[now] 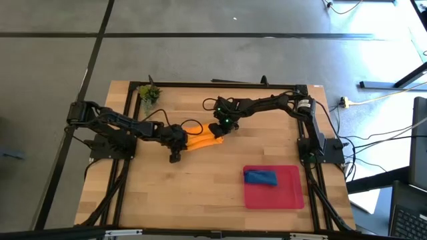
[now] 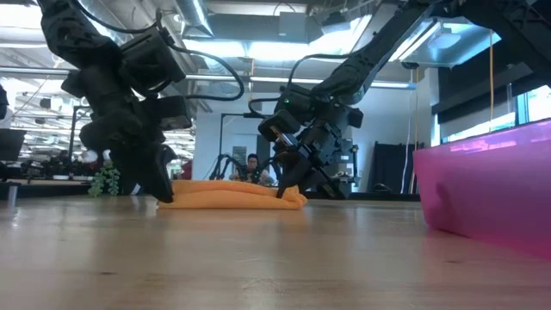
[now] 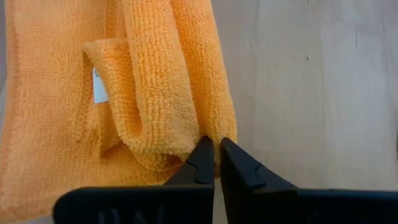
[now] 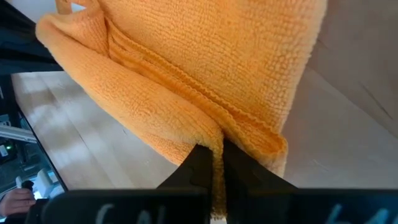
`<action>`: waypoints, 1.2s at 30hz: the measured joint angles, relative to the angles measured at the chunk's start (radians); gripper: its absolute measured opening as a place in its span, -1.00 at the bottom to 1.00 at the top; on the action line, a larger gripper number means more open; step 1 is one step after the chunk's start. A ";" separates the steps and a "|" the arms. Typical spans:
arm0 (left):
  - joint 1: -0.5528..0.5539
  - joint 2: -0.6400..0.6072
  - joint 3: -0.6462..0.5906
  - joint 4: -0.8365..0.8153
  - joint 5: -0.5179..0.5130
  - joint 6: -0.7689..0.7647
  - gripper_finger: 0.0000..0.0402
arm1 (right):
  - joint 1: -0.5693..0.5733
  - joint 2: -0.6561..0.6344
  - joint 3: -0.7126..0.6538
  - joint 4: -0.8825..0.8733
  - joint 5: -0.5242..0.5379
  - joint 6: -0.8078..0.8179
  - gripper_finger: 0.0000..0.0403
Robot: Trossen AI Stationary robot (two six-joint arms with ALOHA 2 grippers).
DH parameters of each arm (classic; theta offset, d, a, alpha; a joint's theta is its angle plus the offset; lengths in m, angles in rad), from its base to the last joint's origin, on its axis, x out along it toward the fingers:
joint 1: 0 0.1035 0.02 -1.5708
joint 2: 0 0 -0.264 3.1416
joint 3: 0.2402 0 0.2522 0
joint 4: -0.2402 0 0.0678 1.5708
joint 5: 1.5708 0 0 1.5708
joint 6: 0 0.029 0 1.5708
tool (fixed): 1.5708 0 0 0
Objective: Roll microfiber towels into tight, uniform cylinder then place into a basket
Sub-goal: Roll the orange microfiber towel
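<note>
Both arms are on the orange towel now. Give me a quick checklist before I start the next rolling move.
1. Left gripper pinching the orange towel edge: ok, shut on cloth.
2. Right gripper holding the towel's other end: ok, shut on cloth.
3. Towel shape: not ok, folded and bunched, not yet a tight cylinder.
4. Blue towel: ok, lying in the red tray.
5. Tray space for a second towel: ok, bare area beside the blue one.
6. Small plant: ok, at the table's far edge, apart from the arms.

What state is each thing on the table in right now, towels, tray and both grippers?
orange towel: partly rolled, lying on the table, pinched at both ends.
blue towel: rolled, lying in the tray.
red tray: flat on the table.
left gripper: shut on the orange towel.
right gripper: shut on the orange towel.
</note>
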 joint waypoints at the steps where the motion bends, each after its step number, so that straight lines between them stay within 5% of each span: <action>1: 0.000 0.000 0.000 0.002 -0.001 -0.001 -1.00 | 0.000 0.000 0.000 0.000 0.001 0.000 -0.93; 36: -0.001 0.002 -0.002 0.043 -0.036 -0.052 -1.00 | 0.000 0.000 0.000 -0.002 0.005 0.029 -0.93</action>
